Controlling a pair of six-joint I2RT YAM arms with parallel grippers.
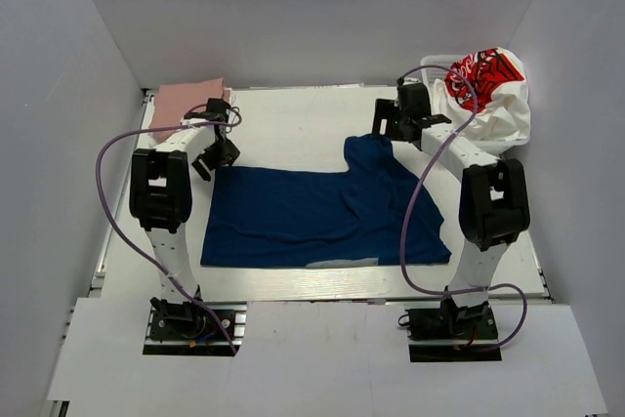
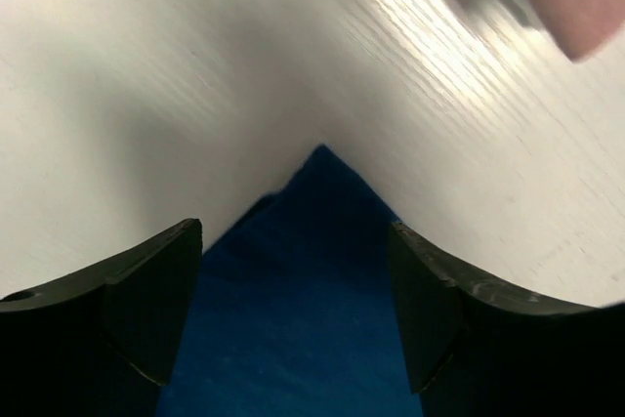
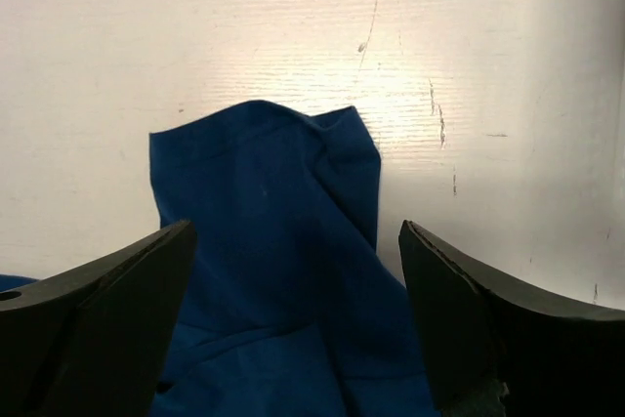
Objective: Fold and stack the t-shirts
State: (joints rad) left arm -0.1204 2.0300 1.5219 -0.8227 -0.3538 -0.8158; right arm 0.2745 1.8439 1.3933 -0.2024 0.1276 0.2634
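- Working on navy tee [image 1: 293,217]: spread mostly flat on white table [image 1: 293,124], far-R part rumpled & lapped over itself, so needs straightening before a clean fold.
- L gripper [image 2: 296,251] poised right over navy tee's far-L corner, jaws apart, nothing pinched, w/ corner tip btwn the fingers. Prob. lined up for a corner pinch.
- R gripper [image 3: 298,271] likewise over navy tee's far-R flap: jaws wide, empty, cloth below, no contact seen.
- Judged step: taking both far corners together, to pull cloth taut & fold evenly.
- Dusty-pink tee [image 1: 190,97] folded, just beyond navy tee's far-L corner. Likely start of stack, kept clear of work area.
- White tee w/ red graphic [image 1: 493,95] heaped beyond navy tee's far-R side, on white basket [image 1: 435,61]. Prob. waiting its turn.
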